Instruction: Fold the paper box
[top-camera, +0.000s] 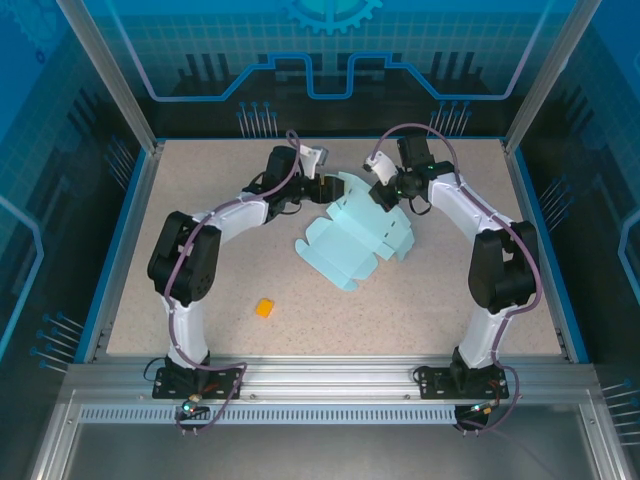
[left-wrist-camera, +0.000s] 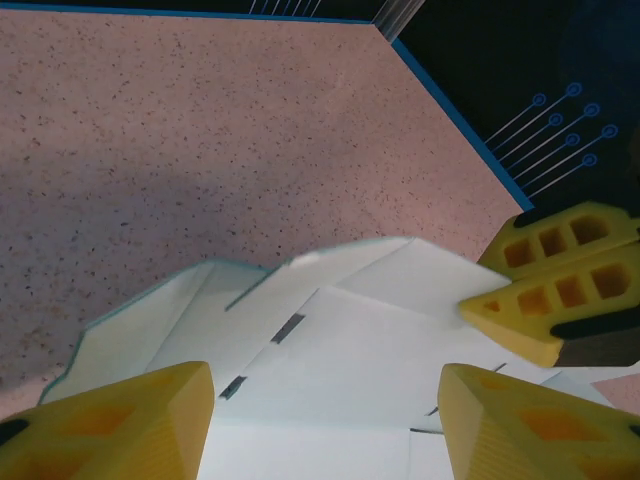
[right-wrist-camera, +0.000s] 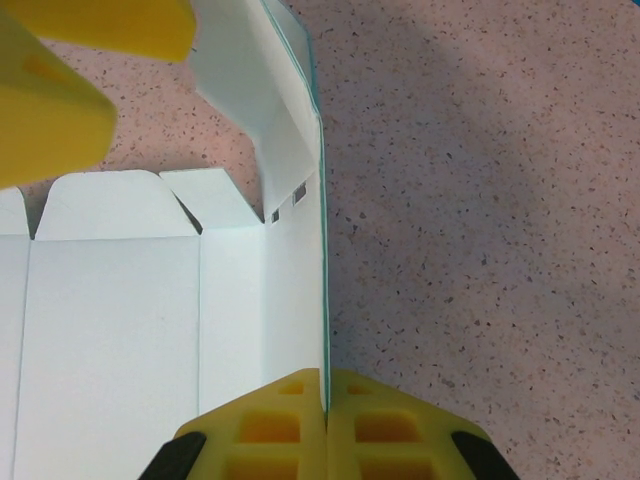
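Top external view: the box (top-camera: 350, 245) is a die-cut sheet spread near the middle of the table (top-camera: 200, 200), mostly flat, with its far edge lifted between the two grippers. By this showing the fold is at an early stage. One side strip is raised along its crease; no walls are joined, no tabs are tucked, and the end flaps lie open. Nearly all the folding and closing is left to do. An orange block (top-camera: 264, 308) lies well apart, nearer the left arm's base.

The right gripper (right-wrist-camera: 326, 385) is pinched shut on the sheet's outer edge. In the right wrist view its two yellow fingers meet on the thin card, and the strip (right-wrist-camera: 295, 300) stands up from the flat panels (right-wrist-camera: 110, 320) beside it, with two small slots near the crease.

The left gripper (left-wrist-camera: 322, 385) is partly open. In the left wrist view the card (left-wrist-camera: 380, 340) passes below and between its fingers (left-wrist-camera: 130, 420), and whether they touch it cannot be told. From above, the left gripper (top-camera: 325, 186) hangs at the sheet's far edge, just beside the right gripper (top-camera: 385, 192).
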